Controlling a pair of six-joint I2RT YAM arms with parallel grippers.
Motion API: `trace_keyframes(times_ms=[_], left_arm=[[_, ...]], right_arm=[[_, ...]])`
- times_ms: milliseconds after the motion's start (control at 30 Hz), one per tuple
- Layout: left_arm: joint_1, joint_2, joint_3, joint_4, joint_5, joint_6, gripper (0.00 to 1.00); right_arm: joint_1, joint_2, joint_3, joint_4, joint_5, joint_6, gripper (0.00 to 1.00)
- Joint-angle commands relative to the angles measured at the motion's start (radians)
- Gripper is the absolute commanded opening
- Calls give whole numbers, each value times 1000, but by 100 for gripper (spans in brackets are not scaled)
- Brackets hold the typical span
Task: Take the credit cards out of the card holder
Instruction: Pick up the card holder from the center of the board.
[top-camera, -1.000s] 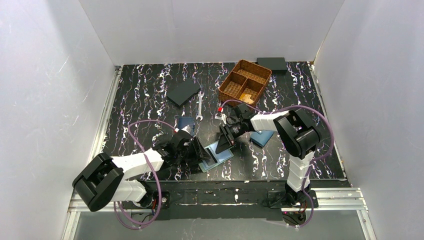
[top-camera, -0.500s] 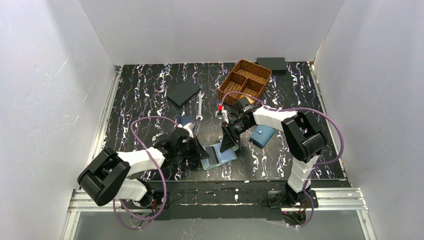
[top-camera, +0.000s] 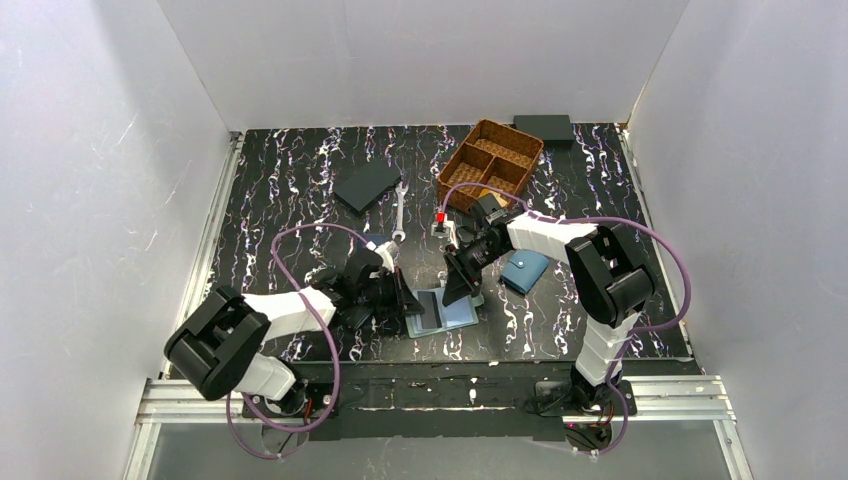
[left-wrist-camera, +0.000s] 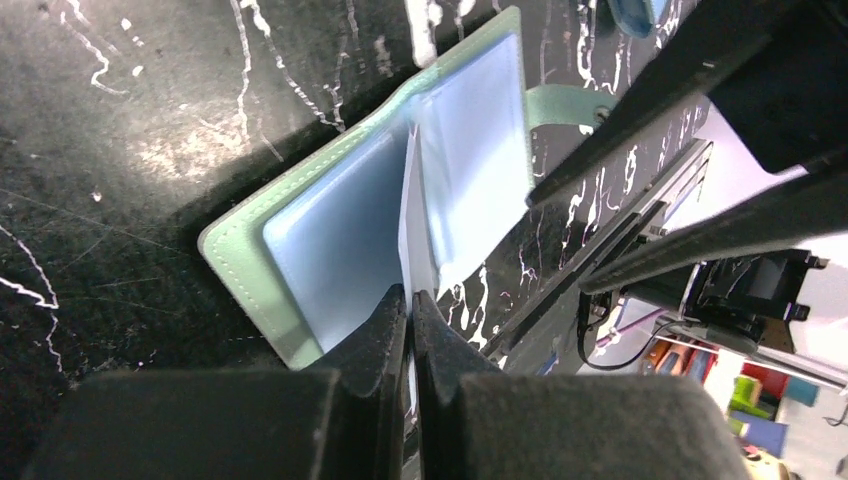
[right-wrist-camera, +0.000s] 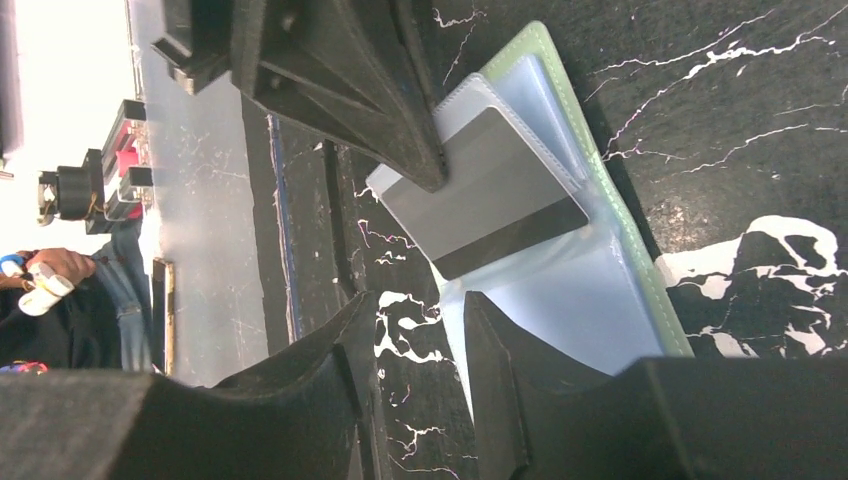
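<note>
The mint-green card holder lies open near the front of the table, its pale plastic sleeves showing. My left gripper is shut on the edge of one sleeve page and holds it up from the card holder. In that sleeve sits a grey credit card with a dark stripe. My right gripper is open at the holder's other side, one finger over the sleeves, the other over bare table. In the top view the left gripper and right gripper flank the holder.
A wicker basket stands at the back, with a black box behind it. A wrench and a dark flat pad lie mid-table. A blue wallet lies right of the right gripper.
My left gripper has gone from open to shut, pinching the sleeve page. The right gripper drew slightly back and opened a little; the blue wallet is now uncovered.
</note>
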Motion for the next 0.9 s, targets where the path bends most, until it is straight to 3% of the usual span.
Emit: trace_keyframes(times_ms=[0,300,467,867], left_arm=[[5,-100,3,-27,-15,126,0],[5,-290,-20,-25,13,325,0],[5,-298,-21,2,69,316,0],[5,-333,-50,146,155,249,0]], right_arm=[[-4,-29,40,-28,2,-35,47],[-8,-76,50,-87,-44,-142,53],[-41,-97,68,-153,-139,-212,56],[-59,-89,43,-116,-274,-161,59]])
